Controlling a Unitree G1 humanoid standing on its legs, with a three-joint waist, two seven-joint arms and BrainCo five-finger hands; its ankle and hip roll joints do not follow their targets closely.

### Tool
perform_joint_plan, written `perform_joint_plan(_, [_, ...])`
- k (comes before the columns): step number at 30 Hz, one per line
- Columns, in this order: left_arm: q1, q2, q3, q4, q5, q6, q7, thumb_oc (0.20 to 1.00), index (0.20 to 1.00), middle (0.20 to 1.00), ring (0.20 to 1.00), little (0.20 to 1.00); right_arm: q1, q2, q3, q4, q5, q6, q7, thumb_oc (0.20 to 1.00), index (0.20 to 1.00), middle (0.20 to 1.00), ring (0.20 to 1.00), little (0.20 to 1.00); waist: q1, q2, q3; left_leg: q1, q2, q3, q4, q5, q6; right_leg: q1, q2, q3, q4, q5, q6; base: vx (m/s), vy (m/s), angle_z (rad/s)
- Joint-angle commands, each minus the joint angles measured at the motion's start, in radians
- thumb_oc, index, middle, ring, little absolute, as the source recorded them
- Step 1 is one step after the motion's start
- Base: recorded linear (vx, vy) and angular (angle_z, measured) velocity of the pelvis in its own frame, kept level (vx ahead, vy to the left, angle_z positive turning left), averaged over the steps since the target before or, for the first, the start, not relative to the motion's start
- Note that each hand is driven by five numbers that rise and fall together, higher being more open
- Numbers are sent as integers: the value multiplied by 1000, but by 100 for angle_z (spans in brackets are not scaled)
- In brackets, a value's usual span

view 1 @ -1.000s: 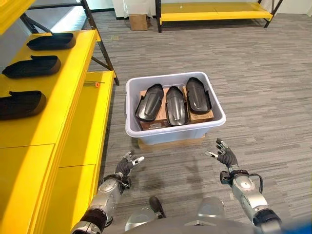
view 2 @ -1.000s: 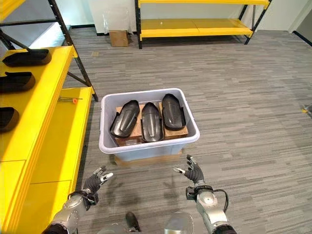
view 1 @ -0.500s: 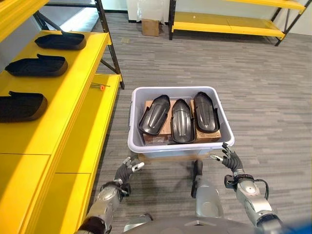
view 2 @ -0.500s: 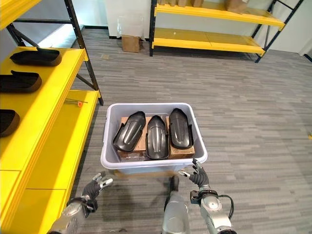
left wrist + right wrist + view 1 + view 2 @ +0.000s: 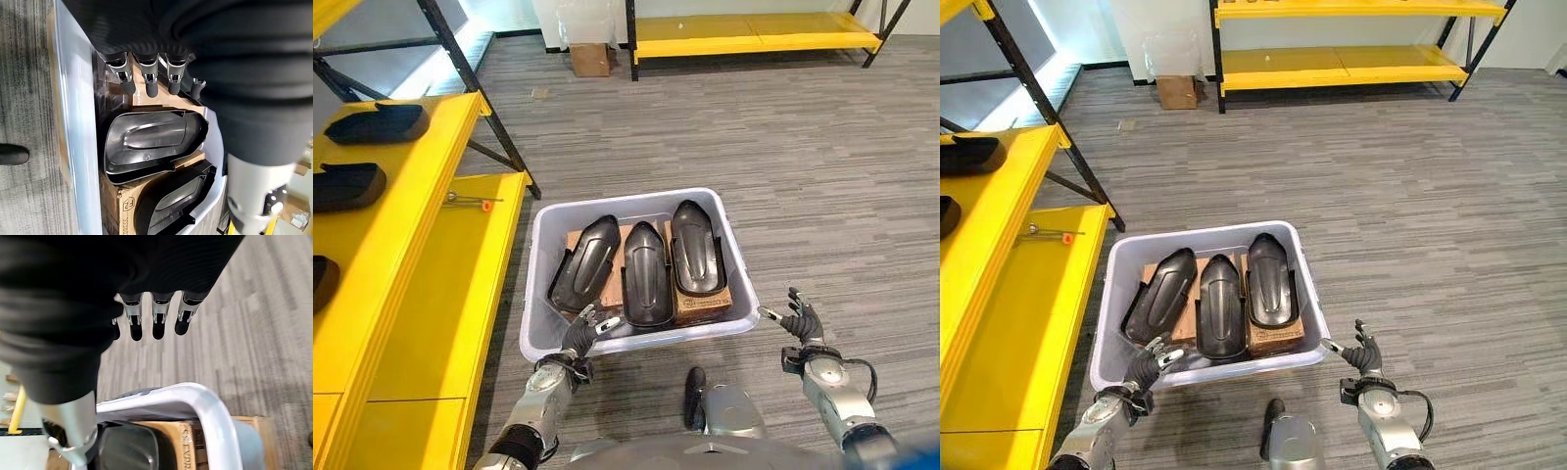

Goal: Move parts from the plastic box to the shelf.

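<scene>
Both hands, left hand and right hand, hover with fingers spread at the plastic box; reach should centre over one black part, avoiding the rim.

I'm working in what looks like a warehouse or factory storeroom: grey wood-grain plank flooring, a long yellow steel shelf rack with black uprights along the far wall, a small brown cardboard carton beside that rack, probably stock.
</scene>
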Motion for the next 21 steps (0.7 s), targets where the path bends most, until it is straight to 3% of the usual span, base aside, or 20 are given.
perform_joint_plan(1, [42, 30, 5, -72, -20, -12, -7, 1000, 1000, 1000, 1000, 1000, 4, 16, -28, -26, -6, -26, -21, 1000, 1000, 1000, 1000, 1000, -1, -46, -48, -38, -112, 6, 30, -75, 76, 52, -73, -7, -170, 130, 134, 101, -89, 0])
perform_joint_plan(7, [61, 33, 18, -78, -65, -14, 12, 1000, 1000, 1000, 1000, 1000, 10, 9, -27, -37, -31, -32, -4, 1000, 1000, 1000, 1000, 1000, -3, -31, -51, -56, -104, 4, 95, -48, 58, 50, -52, -12, -176, 108, 105, 115, -137, 3])
perform_joint_plan(10, [72, 34, 25, -109, -77, -53, 2, 1000, 1000, 1000, 1000, 1000, 8, -1, -28, -50, -30, -37, 7, 1000, 1000, 1000, 1000, 1000, 0, -16, -55, -75, -96, -9, 166, -4, 31, 62, -22, -9, -183, 69, 70, 97, -190, -1])
perform_joint_plan(12, [65, 42, 25, -145, -91, -72, 17, 1000, 1000, 1000, 1000, 1000, 16, -12, -35, -58, -30, -57, 31, 1000, 1000, 1000, 1000, 1000, -1, -6, -56, -106, -73, -2, 249, 65, -8, 90, 7, -19, -211, 44, 40, 63, -169, -3])
perform_joint_plan(15, [41, 52, 27, -193, -110, -48, 28, 1000, 1000, 1000, 1000, 1000, 16, -25, -34, -71, -43, -60, 19, 1000, 1000, 1000, 1000, 1000, 0, -3, -46, -184, -42, 4, 370, 110, -31, 105, 14, -14, -223, 25, 19, 23, -81, 1])
perform_joint_plan(16, [28, 54, 28, -204, -112, -33, 25, 1000, 1000, 1000, 1000, 1000, 10, -31, -38, -76, -33, -58, 12, 1000, 1000, 1000, 1000, 1000, -6, -3, -36, -205, -7, 22, 364, 113, -29, 103, 6, -9, -214, 20, 16, -3, 39, -3])
perform_joint_plan(18, [20, 52, 20, -204, -108, -28, 13, 1000, 1000, 1000, 1000, 1000, 1, -35, -39, -69, -29, -68, 15, 1000, 1000, 1000, 1000, 1000, -13, 2, -35, -194, 9, 32, 271, 110, -16, 95, -6, -1, -198, 20, 23, 46, 217, -10])
perform_joint_plan(19, [25, 50, 10, -210, -111, -24, 13, 1000, 1000, 1000, 1000, 1000, -2, -37, -37, -73, -30, -68, 14, 1000, 1000, 1000, 1000, 1000, -15, 9, -39, -175, 22, 23, 163, 137, -19, 98, -18, 7, -193, 23, 33, 117, 341, -3])
perform_joint_plan(21, [26, 52, 1, -205, -112, -8, -6, 1000, 1000, 1000, 1000, 1000, -2, -46, -34, -84, -26, -58, 11, 1000, 1000, 1000, 1000, 1000, -17, 15, -46, -167, 65, 17, 74, 221, -52, 122, -29, 13, -213, 28, 42, 110, 290, 1])
